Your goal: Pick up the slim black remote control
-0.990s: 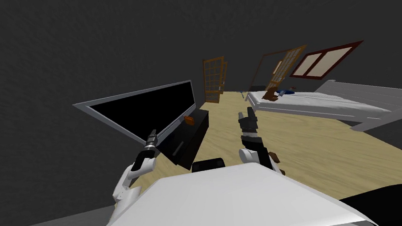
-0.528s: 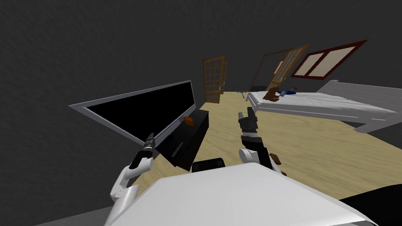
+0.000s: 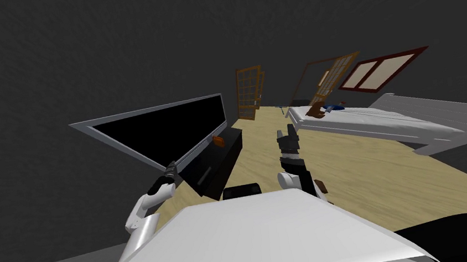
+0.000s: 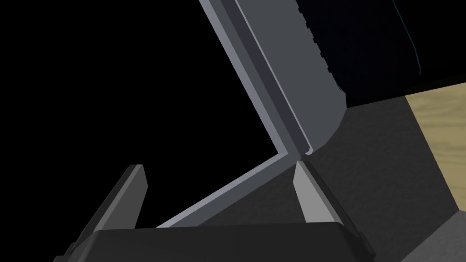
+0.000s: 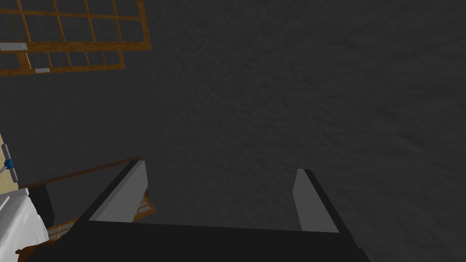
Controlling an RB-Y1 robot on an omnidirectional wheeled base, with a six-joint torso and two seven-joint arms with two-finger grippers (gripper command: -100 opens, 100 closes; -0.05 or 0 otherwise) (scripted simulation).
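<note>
While my left gripper (image 3: 171, 167) hangs just left of centre in the head view, its fingers spread apart, it sits at the lower corner of the television (image 3: 170, 126) and its grey frame (image 4: 273, 113). My right gripper (image 3: 286, 133), at centre, is spread wide too, above the wooden floor (image 3: 376, 170). Between them stands a low black stand (image 3: 224, 158). A thin sliver on its top may be the remote control (image 3: 207, 173), though I cannot be sure. A white bed (image 3: 370, 121) lies at right.

No legible text or labels
</note>
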